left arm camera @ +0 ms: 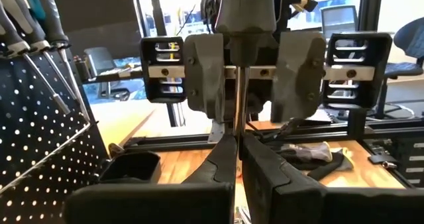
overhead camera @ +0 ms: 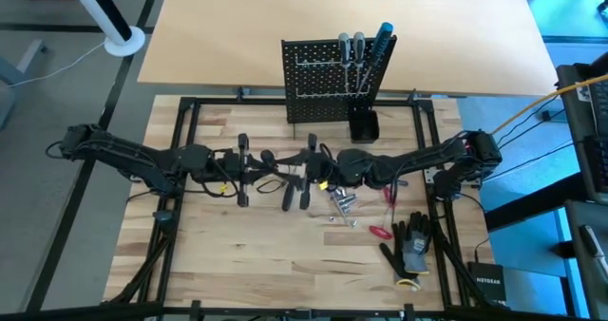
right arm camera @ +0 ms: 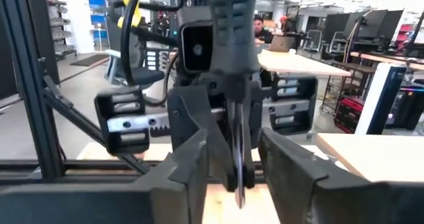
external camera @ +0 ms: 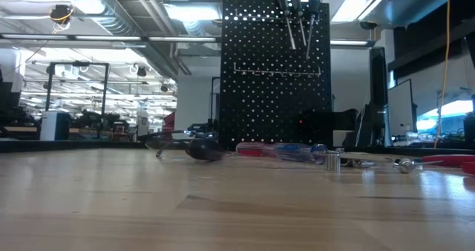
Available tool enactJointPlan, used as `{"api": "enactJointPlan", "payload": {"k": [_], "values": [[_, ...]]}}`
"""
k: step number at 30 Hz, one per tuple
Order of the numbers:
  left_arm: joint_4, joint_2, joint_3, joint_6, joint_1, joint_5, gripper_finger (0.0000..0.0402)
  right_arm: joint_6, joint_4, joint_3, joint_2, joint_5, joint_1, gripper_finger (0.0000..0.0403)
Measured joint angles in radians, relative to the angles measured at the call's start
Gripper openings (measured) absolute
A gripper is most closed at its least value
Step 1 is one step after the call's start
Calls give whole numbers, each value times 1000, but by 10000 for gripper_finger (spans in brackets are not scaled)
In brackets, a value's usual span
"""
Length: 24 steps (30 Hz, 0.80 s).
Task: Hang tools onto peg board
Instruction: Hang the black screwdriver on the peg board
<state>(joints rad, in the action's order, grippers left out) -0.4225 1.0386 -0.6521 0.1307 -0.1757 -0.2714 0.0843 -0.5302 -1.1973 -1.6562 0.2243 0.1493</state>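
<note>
my arms are dark, and my right gripper (overhead camera: 306, 180) and left gripper (overhead camera: 255, 174) are black. the peg board (overhead camera: 320, 80) beyond them is black, patterned with rows of small pale holes. on it hang tools with grey handles (overhead camera: 351, 47) and one blue handle (overhead camera: 383, 38). the cup (overhead camera: 363, 125) below is black. red-handled tools (overhead camera: 381, 232) and black gloves (overhead camera: 412, 248) lie beside my right arm. the table (overhead camera: 256, 254) is pale wood.

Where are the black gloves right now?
High view: the black gloves lie on the table's right front, beside red-handled pliers, below the right arm.
</note>
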Motion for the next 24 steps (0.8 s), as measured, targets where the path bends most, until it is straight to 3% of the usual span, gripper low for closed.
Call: {"api": "enactJointPlan", "payload": {"k": [24], "values": [[10,0,0,5,0,-4,0,8,-3,-1,-22,29,-13,15]]}}
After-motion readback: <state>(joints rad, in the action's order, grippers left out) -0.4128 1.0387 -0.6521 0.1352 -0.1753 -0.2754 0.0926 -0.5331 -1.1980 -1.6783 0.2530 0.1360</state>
